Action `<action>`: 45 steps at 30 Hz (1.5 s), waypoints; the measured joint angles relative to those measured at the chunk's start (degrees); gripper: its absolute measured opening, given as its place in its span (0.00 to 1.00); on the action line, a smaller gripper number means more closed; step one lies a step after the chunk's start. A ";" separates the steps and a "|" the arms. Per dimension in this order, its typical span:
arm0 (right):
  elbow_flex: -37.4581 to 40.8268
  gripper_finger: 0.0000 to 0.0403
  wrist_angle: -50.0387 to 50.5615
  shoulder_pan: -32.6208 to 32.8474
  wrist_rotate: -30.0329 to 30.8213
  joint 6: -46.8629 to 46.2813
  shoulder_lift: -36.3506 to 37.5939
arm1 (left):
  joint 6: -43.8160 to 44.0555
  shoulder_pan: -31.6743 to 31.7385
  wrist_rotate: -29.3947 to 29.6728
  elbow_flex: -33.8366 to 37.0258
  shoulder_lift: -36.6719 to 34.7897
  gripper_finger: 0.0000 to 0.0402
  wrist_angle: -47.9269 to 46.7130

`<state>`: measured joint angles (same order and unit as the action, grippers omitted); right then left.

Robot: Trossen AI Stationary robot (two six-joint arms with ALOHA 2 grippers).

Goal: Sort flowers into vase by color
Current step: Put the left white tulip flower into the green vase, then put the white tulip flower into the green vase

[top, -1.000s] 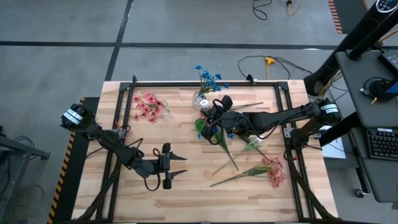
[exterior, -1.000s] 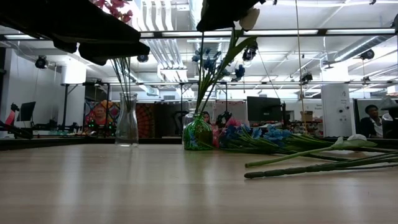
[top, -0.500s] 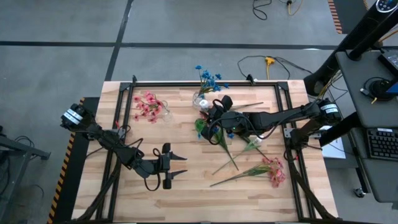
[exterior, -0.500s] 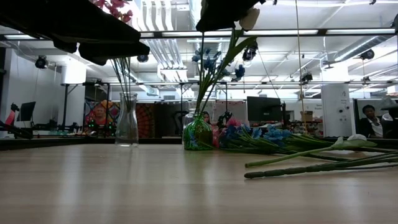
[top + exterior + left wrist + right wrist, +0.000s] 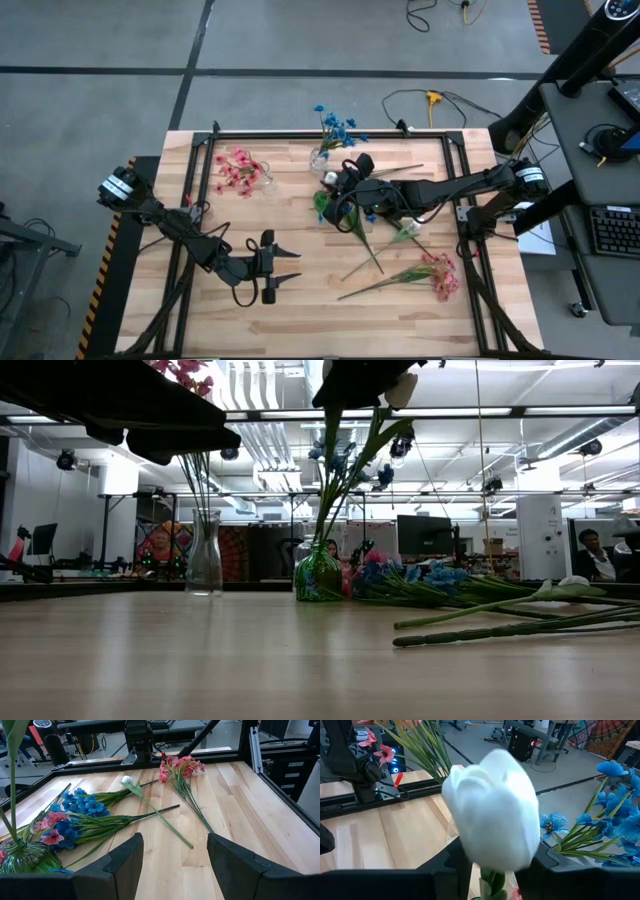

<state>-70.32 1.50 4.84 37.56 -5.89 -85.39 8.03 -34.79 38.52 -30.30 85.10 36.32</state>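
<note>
The right gripper's (image 5: pixel 340 181) fingers (image 5: pixel 455 857) flank the stem just under a white tulip bloom (image 5: pixel 492 827) in the right wrist view; they have opened and let go of it. From above, that gripper hangs at the table's centre, over a green glass vase (image 5: pixel 324 205) that the white flower appears to be entering. Just at 12 o'clock from it, a clear vase (image 5: pixel 319 158) near the far edge holds blue flowers (image 5: pixel 334 124). Well off at 9 o'clock, another clear vase (image 5: pixel 262 183) holds pink flowers (image 5: pixel 235 167). So sorting looks about half done, with each colour seemingly begun. Still loose on the wooden table (image 5: pixel 240 320), at 4 to 5 o'clock from the green vase: a pink sprig (image 5: pixel 440 272) near the right front corner, a white bud on a long stem (image 5: pixel 127 780), and a bundle of blue blossoms with some pink (image 5: pixel 82 806) lying just beside the vase. The left gripper (image 5: pixel 286 265) waits near the front edge at 7 o'clock, its fingers (image 5: pixel 122 865) apart and holding nothing.
</note>
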 joint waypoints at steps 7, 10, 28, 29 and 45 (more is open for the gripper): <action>-0.56 0.40 0.72 0.15 -0.02 0.72 0.33 | -0.01 0.01 0.00 0.00 0.00 0.51 -0.02; -1.22 0.46 2.02 0.15 -0.01 0.52 0.39 | 0.00 0.00 0.00 0.00 0.00 0.51 -0.04; -8.28 0.71 8.71 0.15 0.01 -0.57 0.50 | 0.00 0.01 0.00 0.00 0.00 0.51 -0.02; -8.55 0.71 8.94 0.15 -0.02 -0.57 0.50 | 0.00 0.00 0.00 0.00 0.00 0.51 -0.02; -15.45 0.71 14.62 0.60 -0.08 0.62 0.50 | 0.00 0.01 0.00 0.00 0.00 0.51 0.00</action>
<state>-85.77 16.12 5.44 37.48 -5.27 -84.88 8.03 -34.78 38.52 -30.30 85.10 36.32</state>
